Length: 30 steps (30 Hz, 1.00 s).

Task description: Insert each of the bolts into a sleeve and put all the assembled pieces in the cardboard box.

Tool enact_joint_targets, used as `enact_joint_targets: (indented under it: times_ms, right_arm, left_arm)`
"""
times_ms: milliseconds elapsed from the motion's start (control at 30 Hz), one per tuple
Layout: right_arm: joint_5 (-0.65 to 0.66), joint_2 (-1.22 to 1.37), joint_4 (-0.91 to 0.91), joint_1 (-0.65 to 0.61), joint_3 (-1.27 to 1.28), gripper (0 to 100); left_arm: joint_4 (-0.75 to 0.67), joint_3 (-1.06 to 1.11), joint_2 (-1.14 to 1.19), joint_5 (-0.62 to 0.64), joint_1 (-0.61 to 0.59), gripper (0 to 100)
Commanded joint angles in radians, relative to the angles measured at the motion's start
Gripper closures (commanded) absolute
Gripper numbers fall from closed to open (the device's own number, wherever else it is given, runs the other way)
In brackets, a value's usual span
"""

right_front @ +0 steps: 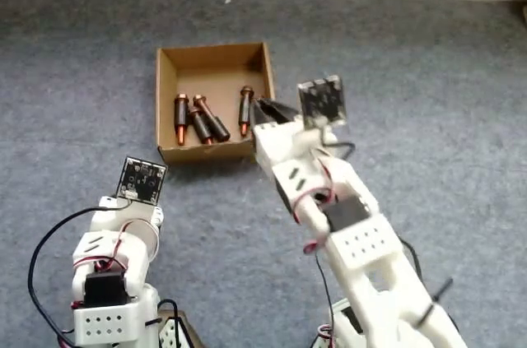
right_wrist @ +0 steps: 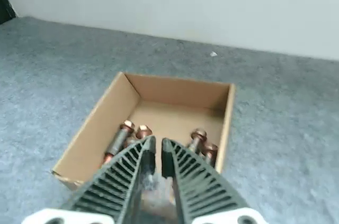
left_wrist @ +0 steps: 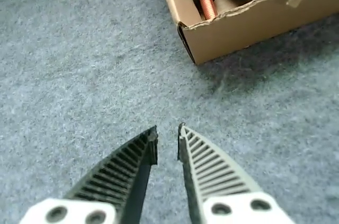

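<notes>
Five bolts, each inside a dark sleeve, lie in the cardboard box (right_front: pixel 167 101), which sits on the grey felt-like table cover (right_front: pixel 412 76) ahead of both arms. In the high view the leftmost piece (right_front: pixel 181 118) and the rightmost piece (right_front: pixel 245 109) lie with their long axes running from the box's far wall to its near wall, copper heads toward the far wall and threaded tips toward the arms. Two of the middle pieces (right_front: pixel 207 122) lie close together and slant a little, heads also at the far end. The left wrist view shows a threaded copper tip (left_wrist: pixel 208 7) poking out of its sleeve toward the near wall. The right arm stretches forward, and the right gripper (right_wrist: pixel 158 143) hangs over the box's near right corner beside the rightmost piece, its fingers a narrow slit apart with nothing between them. The left arm is folded back close to its base, and the left gripper (left_wrist: pixel 167 133) points down at bare cover short of the box's near left corner, fingertips slightly parted and holding nothing
</notes>
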Motion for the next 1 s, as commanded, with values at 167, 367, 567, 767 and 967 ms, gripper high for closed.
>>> enact_joint_targets:
  times_ms: [167,367,567,767,967]
  right_arm:
    - [-0.003,-0.450,0.125,0.105,0.263,99.3]
    - [-0.002,-0.789,0.206,0.156,0.473,99.3]
    - [-0.003,-0.993,0.351,0.157,0.579,99.3]
    - [-0.005,-0.972,0.361,0.214,0.615,99.3]
    - [-0.008,-0.984,0.401,0.225,0.748,99.3]
  left_arm:
    - [-0.018,0.012,-0.008,-0.003,-0.008,90]
    - [-0.017,0.002,-0.008,-0.002,-0.007,90]
    - [-0.017,-0.010,-0.008,0.081,0.074,90]
    - [-0.015,-0.042,-0.008,0.273,0.105,90]
    - [-0.015,-0.024,-0.008,0.285,0.188,90]
